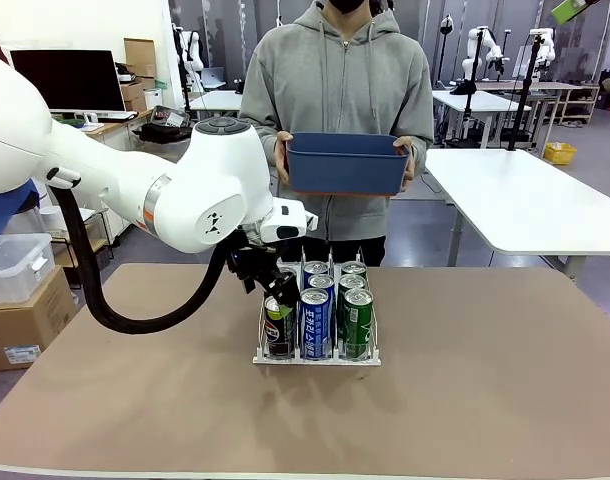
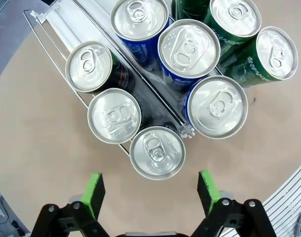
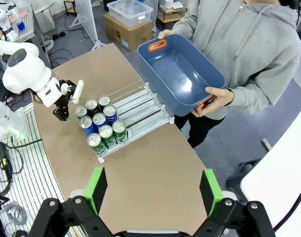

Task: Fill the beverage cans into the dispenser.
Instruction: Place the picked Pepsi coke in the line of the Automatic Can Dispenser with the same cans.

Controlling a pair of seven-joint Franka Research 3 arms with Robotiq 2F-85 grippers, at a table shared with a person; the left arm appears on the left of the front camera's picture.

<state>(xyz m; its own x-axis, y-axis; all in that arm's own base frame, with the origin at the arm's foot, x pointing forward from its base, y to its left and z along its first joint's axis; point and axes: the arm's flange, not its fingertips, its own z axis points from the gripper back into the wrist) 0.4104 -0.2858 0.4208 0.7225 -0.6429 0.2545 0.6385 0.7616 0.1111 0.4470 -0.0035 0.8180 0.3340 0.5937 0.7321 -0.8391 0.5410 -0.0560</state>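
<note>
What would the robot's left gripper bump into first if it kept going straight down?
Probably the silver top of the nearest dark can. The open left gripper points at it, at the dispenser's front end, though the gap is hard to judge.

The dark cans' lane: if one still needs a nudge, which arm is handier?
Probably the left: its open gripper hangs right over the front dark can in the dispenser. The right gripper is high and far off.
</note>
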